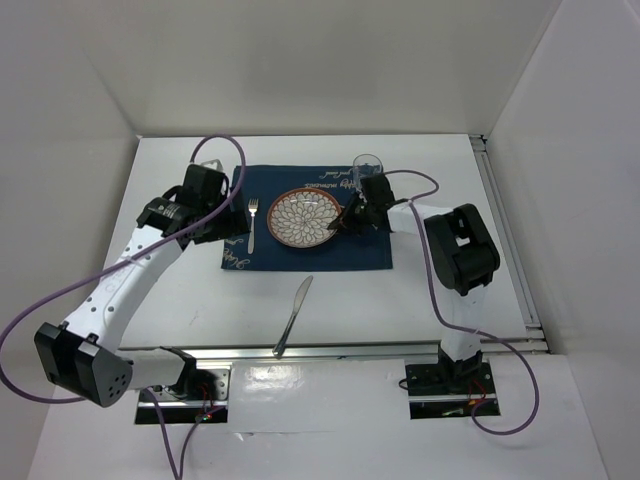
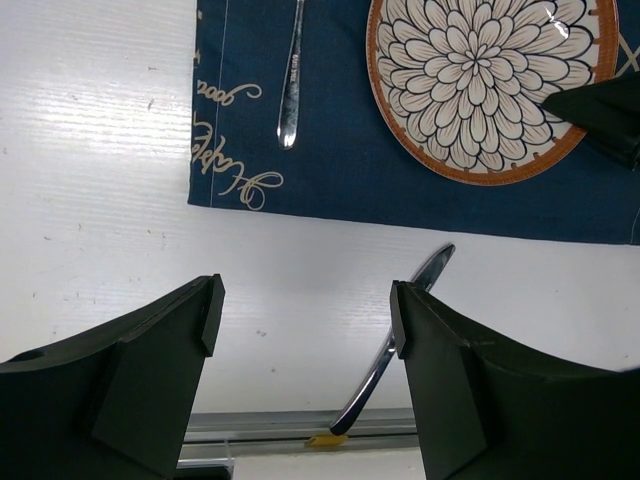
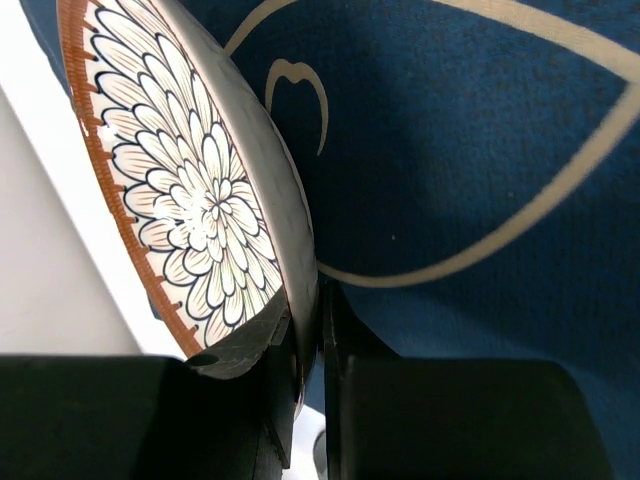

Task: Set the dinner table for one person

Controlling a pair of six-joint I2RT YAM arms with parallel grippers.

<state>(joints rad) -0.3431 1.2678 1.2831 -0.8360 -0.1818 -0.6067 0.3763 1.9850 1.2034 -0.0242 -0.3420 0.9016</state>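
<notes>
The flower-patterned plate (image 1: 306, 216) with an orange rim sits on the navy placemat (image 1: 305, 250), which lies on the white dinner table (image 1: 180, 300). My right gripper (image 1: 347, 222) is shut on the plate's right rim (image 3: 300, 300), one finger above and one below. A fork (image 1: 253, 222) lies on the placemat left of the plate. A knife (image 1: 293, 316) lies on the bare table in front of the placemat. A clear glass (image 1: 366, 166) stands behind the right gripper. My left gripper (image 2: 305, 310) is open and empty, above the table left of the placemat, with the knife (image 2: 395, 340) to the right and in front of it.
A metal rail (image 1: 330, 352) runs along the table's near edge, and the knife handle reaches it. White walls enclose the table at the back and sides. Purple cables (image 1: 60, 300) loop from both arms.
</notes>
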